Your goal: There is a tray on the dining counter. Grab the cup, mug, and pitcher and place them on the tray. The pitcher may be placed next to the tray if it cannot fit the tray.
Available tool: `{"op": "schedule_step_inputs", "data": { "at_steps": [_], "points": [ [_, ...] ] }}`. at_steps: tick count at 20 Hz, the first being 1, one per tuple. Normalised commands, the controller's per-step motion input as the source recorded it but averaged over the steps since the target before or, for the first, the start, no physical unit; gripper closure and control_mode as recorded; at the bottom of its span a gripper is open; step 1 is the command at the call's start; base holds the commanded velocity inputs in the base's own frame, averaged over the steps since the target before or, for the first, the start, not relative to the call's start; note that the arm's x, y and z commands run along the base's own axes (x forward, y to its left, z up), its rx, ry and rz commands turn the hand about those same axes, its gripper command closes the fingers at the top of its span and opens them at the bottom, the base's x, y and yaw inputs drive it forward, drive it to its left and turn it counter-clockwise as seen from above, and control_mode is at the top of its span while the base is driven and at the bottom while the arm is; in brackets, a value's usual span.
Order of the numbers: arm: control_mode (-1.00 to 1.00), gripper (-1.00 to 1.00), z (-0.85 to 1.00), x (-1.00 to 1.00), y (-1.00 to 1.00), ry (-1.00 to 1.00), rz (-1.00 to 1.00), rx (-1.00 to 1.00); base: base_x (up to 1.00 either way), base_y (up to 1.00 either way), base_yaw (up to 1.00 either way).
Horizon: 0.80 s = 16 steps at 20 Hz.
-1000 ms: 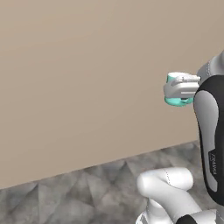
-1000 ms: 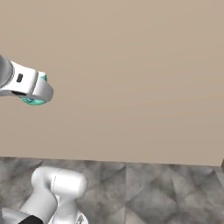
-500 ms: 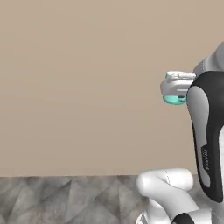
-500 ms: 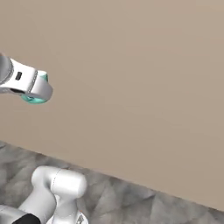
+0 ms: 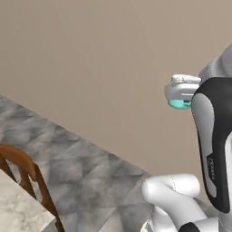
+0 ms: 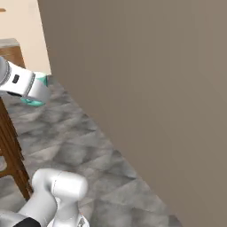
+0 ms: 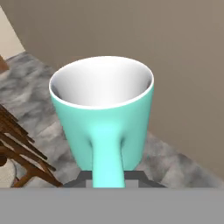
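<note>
Up in the air over the grey tiled floor (image 5: 86,167), gripper (image 7: 109,177) is pinched on the handle of the mug (image 7: 103,116), well clear of any surface. Hand view: teal handle runs down between the two dark fingertips (image 7: 83,176), jaws nearly together on it, mug's white inside faces the camera, empty. Mug rim reads roughly level.

Left base view: mug (image 5: 179,103) shows as a teal sliver under the white hand at right, partly hidden by the dark forearm. Right base view: same mug (image 6: 35,95) peeks out at the end of the hand (image 6: 31,86) on the far left.

Plain beige wall (image 5: 99,59) behind the mug in the left base view, mostly grey floor behind it in the right one. Corner of the dining counter (image 5: 20,208) sits at lower left of the left base view, a wooden chair (image 5: 25,174) tucked against it. Mug is well apart from that counter, off to its right. More wooden chair legs (image 7: 19,153) at the left edge of the hand view, below the mug.
</note>
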Motion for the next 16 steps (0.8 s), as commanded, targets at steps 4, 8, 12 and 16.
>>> {"op": "schedule_step_inputs", "data": {
  "at_steps": [4, 8, 12, 16],
  "points": [
    [1.0, 1.0, 0.0, 0.0, 0.0, 0.0, 0.0, 0.0, 0.35, -0.46, 0.9],
    [1.0, 1.0, 0.0, 0.0, 0.0, 0.0, 0.0, 0.0, 0.25, -0.92, 0.43],
    [1.0, 1.0, 0.0, 0.0, 0.0, 0.0, 0.0, 0.0, 0.48, -0.74, 0.34],
    [1.0, 1.0, 0.0, 0.0, 0.0, 0.0, 0.0, 0.0, 0.74, -0.58, 0.65]
  ]
}}
